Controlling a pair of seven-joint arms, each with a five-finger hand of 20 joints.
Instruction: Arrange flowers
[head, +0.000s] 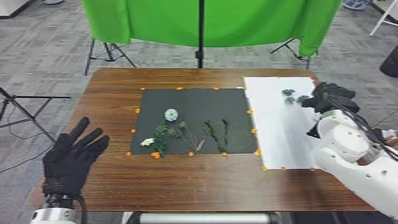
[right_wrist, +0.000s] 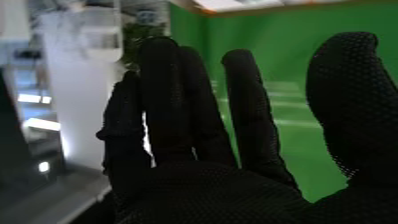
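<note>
I see my right hand (head: 334, 98) spread beside bluish blooms (head: 289, 92) on the white sheet (head: 280, 140); between that hand and my spread left hand (head: 67, 162), the dark mat (head: 200, 102) bears white flowers (head: 171, 112) and green stems (head: 161, 136).

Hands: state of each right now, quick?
Left hand: open, fingers spread, empty.
Right hand: open, fingers straight, nothing in it.
</note>
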